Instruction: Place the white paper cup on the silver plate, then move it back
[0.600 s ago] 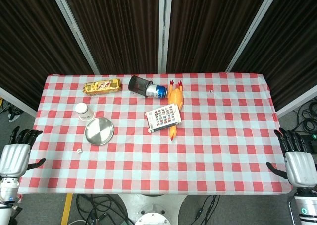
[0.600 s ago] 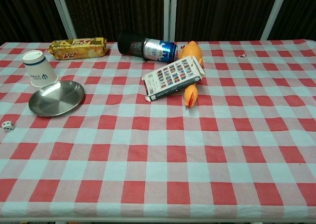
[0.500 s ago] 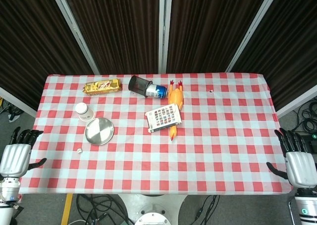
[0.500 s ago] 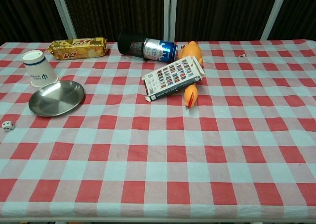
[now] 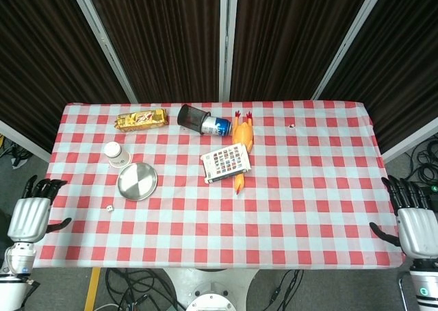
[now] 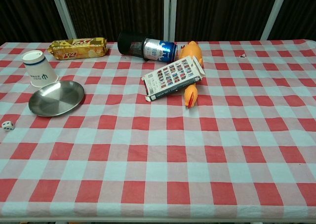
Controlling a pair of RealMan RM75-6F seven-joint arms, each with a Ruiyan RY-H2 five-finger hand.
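Note:
The white paper cup (image 5: pixel 114 153) (image 6: pixel 39 68) stands upside down on the checked cloth, just behind and left of the silver plate (image 5: pixel 137 181) (image 6: pixel 56 97). The plate holds nothing. My left hand (image 5: pixel 33 213) hovers at the table's front left corner, fingers apart, holding nothing, well short of the cup. My right hand (image 5: pixel 413 224) hangs off the front right corner, fingers spread and empty. Neither hand shows in the chest view.
A small white die (image 5: pixel 107 207) (image 6: pixel 7 125) lies in front of the plate. Behind are a yellow biscuit pack (image 5: pixel 141 119), a black holder with a blue can (image 5: pixel 203 121), a rubber chicken (image 5: pixel 241 144) and a card box (image 5: pixel 225 164).
My left hand has shifted slightly right and inward toward the table. The right hand has barely moved. Cup and plate have not moved.

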